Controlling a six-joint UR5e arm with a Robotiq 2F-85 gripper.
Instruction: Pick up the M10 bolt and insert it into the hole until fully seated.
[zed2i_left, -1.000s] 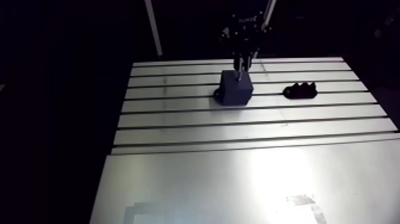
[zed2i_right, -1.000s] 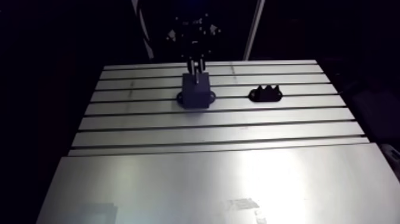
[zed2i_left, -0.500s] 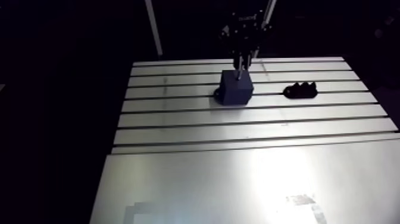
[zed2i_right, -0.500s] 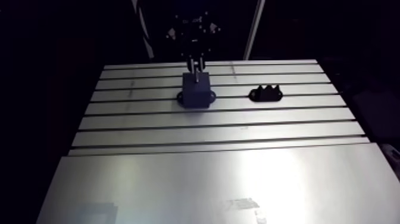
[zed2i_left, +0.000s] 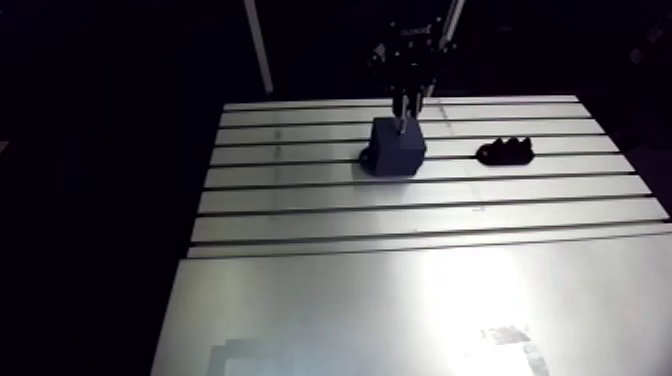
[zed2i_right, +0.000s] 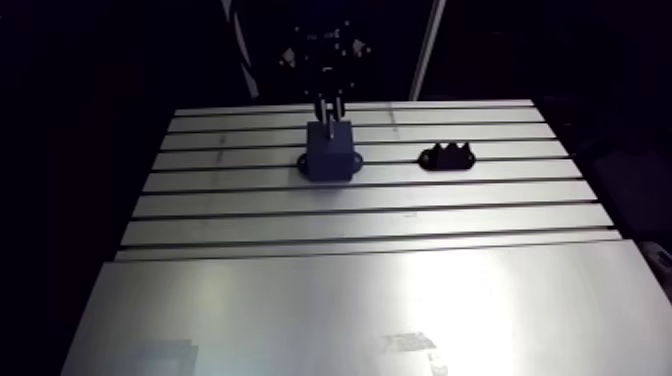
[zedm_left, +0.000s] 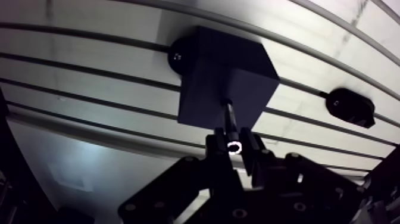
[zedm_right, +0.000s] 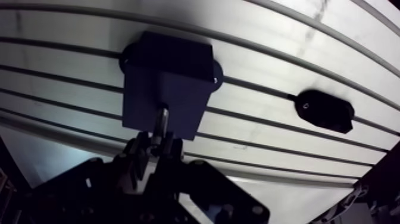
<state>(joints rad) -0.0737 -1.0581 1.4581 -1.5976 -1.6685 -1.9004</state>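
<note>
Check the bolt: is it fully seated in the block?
Not seated: part of the bolt shows bare between the block and the fingers shut on it.

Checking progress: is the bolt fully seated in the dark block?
No, the bolt shows a bare stretch of shank between the block and the hand shut on it.

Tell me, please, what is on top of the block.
On the block stands the bolt, gripped by the end effector. The hole and the bolt's tip are covered, so its depth cannot be seen.
</note>
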